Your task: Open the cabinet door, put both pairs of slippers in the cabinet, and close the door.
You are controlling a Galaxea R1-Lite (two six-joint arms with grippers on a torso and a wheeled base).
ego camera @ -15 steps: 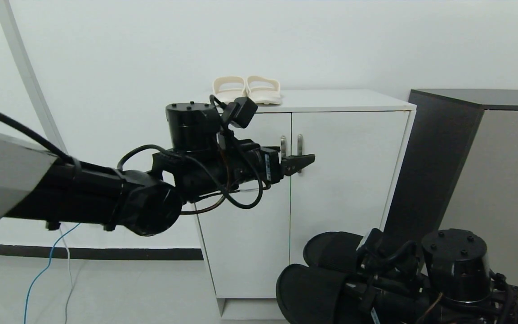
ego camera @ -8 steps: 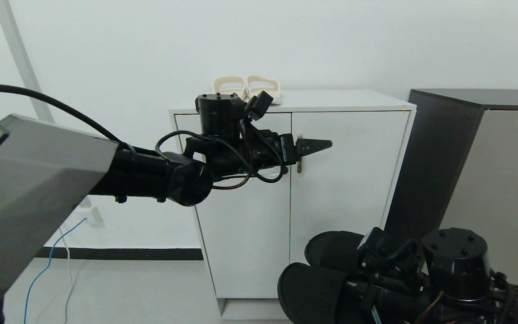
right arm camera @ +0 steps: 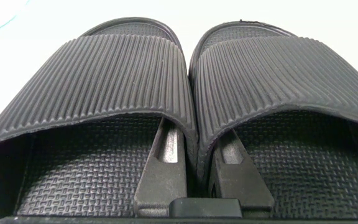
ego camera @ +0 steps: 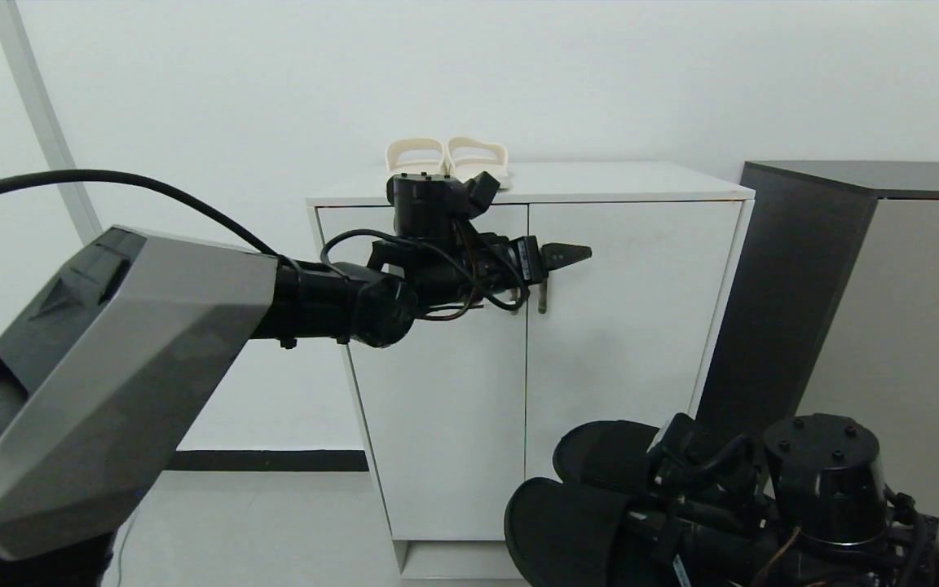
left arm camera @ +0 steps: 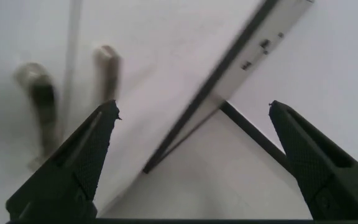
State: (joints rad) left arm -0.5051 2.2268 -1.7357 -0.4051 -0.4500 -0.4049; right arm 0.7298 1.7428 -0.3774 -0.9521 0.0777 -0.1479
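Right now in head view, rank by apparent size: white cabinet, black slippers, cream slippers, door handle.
1. white cabinet
2. black slippers, inflated by nearness to the camera
3. cream slippers
4. door handle, partly hidden by the left claw

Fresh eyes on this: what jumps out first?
The left claw, open, hangs at the handles of the white cabinet, whose doors are shut. The right claw is shut on a pair of black slippers, low in front of the cabinet. A cream pair sits on the cabinet's top.
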